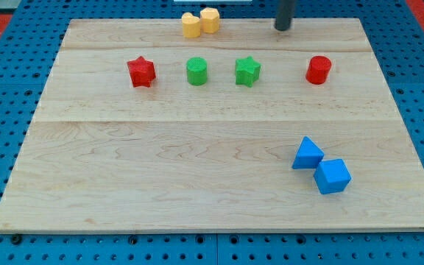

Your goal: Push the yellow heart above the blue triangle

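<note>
The yellow heart (191, 26) lies at the board's top edge, left of centre, touching a second yellow block (210, 19), which looks hexagonal, on its right. The blue triangle (308, 153) lies at the lower right of the board and touches a blue cube (333, 177) to its lower right. My tip (283, 28) rests on the board near the top edge, to the right of the yellow blocks and well apart from them. It is far above the blue triangle.
A row of blocks crosses the upper board: a red star (141, 71), a green cylinder (196, 71), a green star (247, 71) and a red cylinder (318, 70). The wooden board (160, 184) lies on a blue pegboard.
</note>
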